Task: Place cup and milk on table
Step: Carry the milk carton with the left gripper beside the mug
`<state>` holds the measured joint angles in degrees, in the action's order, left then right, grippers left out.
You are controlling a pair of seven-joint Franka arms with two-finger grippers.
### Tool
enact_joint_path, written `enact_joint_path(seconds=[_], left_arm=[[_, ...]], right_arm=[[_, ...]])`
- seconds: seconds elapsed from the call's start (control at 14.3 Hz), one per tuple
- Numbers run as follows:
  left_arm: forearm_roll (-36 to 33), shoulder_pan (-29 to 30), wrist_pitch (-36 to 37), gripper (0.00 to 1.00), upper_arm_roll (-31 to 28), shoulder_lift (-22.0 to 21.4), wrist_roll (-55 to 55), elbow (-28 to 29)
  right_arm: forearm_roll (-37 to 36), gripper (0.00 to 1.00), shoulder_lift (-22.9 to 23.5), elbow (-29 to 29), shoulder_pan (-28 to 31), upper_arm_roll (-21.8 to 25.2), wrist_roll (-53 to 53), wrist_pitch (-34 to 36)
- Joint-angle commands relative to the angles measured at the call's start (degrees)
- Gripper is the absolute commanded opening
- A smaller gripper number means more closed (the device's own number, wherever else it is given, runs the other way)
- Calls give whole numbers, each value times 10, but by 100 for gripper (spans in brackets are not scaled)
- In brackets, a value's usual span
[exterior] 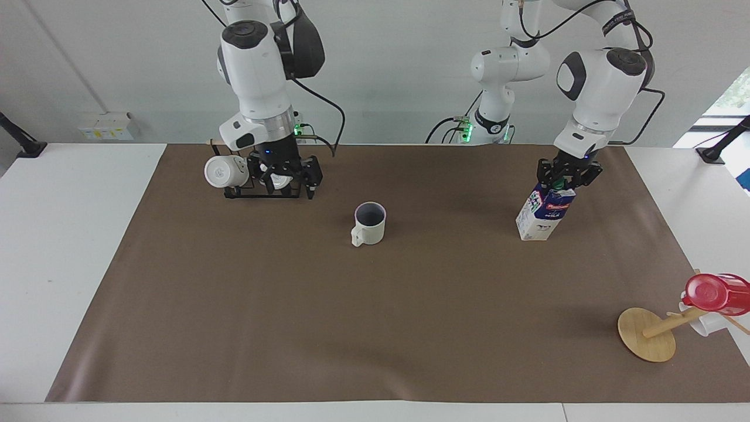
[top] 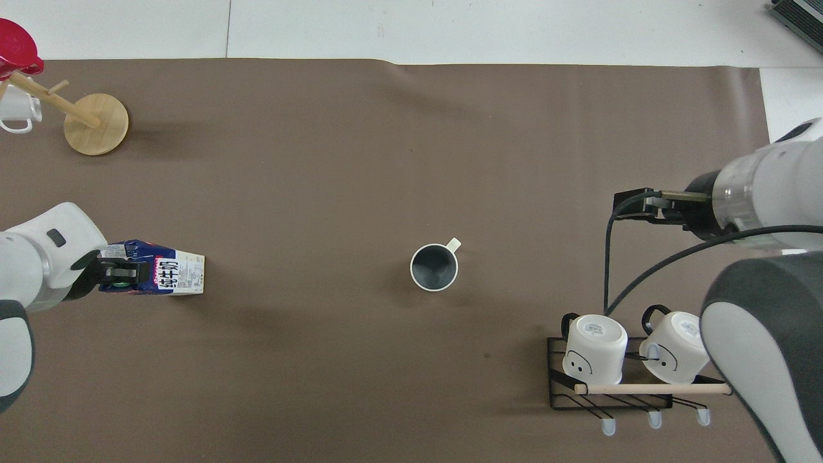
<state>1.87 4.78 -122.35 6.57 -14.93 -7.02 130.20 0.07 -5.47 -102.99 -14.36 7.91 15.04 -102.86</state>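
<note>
Standing upright near the middle of the brown paper-covered white table (exterior: 76,234), the cream ceramic mug with the dark inside (exterior: 370,223) is item one; I take its placing as done, since nothing touches it. Item two, the tall blue-and-white milk carton with the green cap (exterior: 546,212), stands toward the left arm's end from the mug, upright on its base, while the left gripper (exterior: 566,177) pinches its gable top, fingers shut on it. I judge that it is settled flat. The right gripper (exterior: 285,177), fingers spread and empty, hangs beyond the black wire rack with two white mugs (exterior: 258,176), toward the right arm's end from the mug. An upright wooden stand with a red cup (exterior: 674,322) is farthest from the robots.
</note>
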Motion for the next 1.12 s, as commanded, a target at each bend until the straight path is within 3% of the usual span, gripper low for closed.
enact_joint_path(seconds=[0.0,0.14,0.7,1.05], left_arm=[[3,2,49,54,7,-10,12,-35],[3,-9,76,54,13,-11,52,-50],[3,-160,110,54,15,8,284,-126],[8,-207,99,53,18,35,332,-152]], right_arm=[[-6,100,-11,2,37,0,-57,34],[-6,100,-17,2,63,0,-80,53],[-6,100,-24,0,155,0,-188,89],[-9,100,-23,53,148,-10,-157,98]])
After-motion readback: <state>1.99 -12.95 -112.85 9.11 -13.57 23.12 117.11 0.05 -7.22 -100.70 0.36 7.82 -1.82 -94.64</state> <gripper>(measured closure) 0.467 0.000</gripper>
